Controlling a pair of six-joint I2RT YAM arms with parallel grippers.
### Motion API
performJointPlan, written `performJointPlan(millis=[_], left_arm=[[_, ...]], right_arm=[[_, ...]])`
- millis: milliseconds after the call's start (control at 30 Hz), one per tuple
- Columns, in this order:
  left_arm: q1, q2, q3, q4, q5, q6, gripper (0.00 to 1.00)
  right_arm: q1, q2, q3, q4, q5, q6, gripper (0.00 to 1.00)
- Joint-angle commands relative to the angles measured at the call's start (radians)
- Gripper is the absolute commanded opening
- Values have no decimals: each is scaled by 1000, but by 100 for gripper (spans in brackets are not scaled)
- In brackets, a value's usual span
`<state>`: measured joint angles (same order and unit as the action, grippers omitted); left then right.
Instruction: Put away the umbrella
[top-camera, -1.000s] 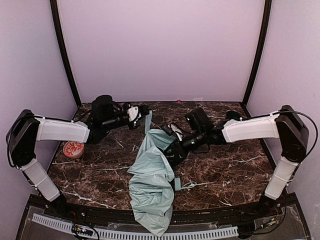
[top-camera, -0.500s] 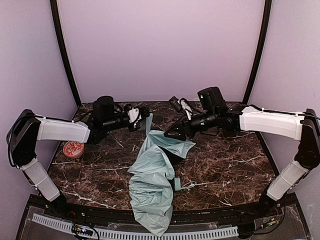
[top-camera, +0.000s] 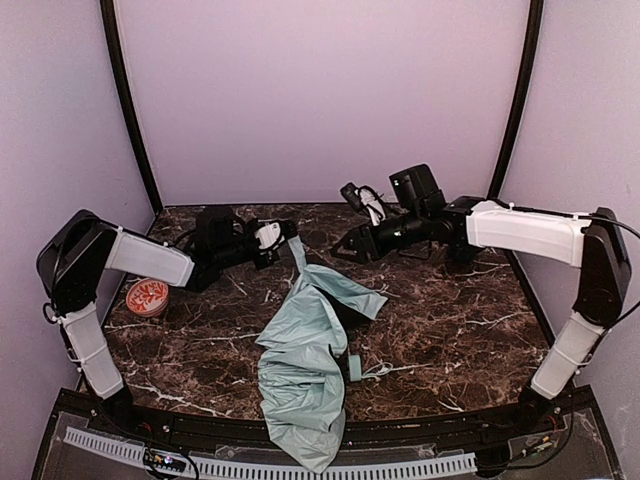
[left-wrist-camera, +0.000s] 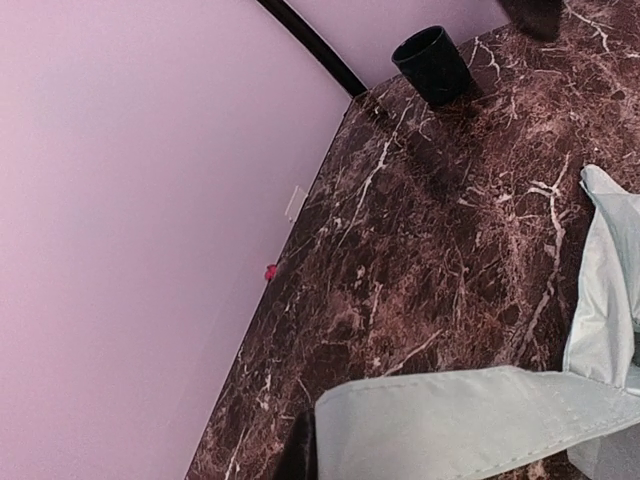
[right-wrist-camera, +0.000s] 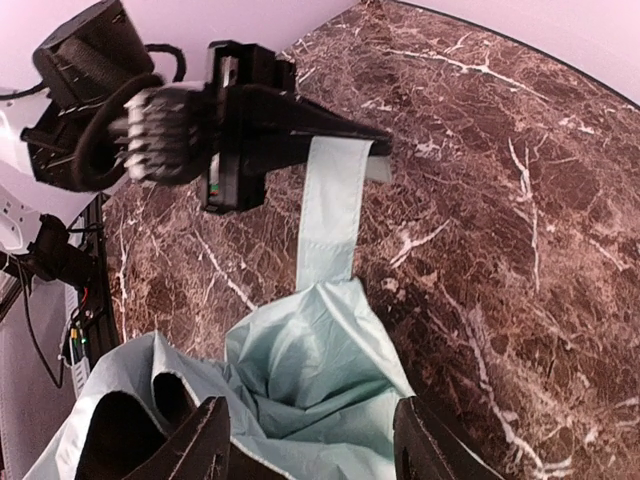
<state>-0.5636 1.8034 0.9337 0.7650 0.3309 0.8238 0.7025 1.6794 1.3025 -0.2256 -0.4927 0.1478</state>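
Change since the earlier frames: the right gripper (top-camera: 347, 248) has lifted off the umbrella (top-camera: 300, 350) and withdrawn toward the upper centre of the top view. One second ago it was pressed down on the canopy at frame centre. The fold of canopy it was pressing now lies spread out to the right of centre. The left arm's shoulder link has swung upward and inward at the left edge, while the left gripper (top-camera: 288, 232) has stayed almost where it was.

Left arm: the forearm reaches right across the upper left of the table (top-camera: 450, 330). The jaws are clamped on a narrow fabric band (right-wrist-camera: 330, 220) of the umbrella, which runs taut from the jaws down to the canopy.

Right arm: the elbow is raised at the right edge and the forearm extends left, nearly level. The fingers (right-wrist-camera: 205, 445) are spread apart and hold nothing. In the right wrist view the canopy lies below them.

Umbrella: a crumpled mint bundle running from upper centre down to the bottom centre of the frame, where it overhangs the table's near edge.

A round red dish (top-camera: 147, 297) sits at the left. A dark mug (left-wrist-camera: 432, 65) stands near the back wall.
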Motion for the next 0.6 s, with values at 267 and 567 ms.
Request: performJointPlan(millis=[267, 567], left_arm=[[10, 120, 45, 102, -131, -81, 0], [10, 80, 5, 89, -137, -81, 0]], right_arm=[[193, -347, -290, -121, 190, 49, 56], [416, -382, -470, 48, 490, -349, 58]])
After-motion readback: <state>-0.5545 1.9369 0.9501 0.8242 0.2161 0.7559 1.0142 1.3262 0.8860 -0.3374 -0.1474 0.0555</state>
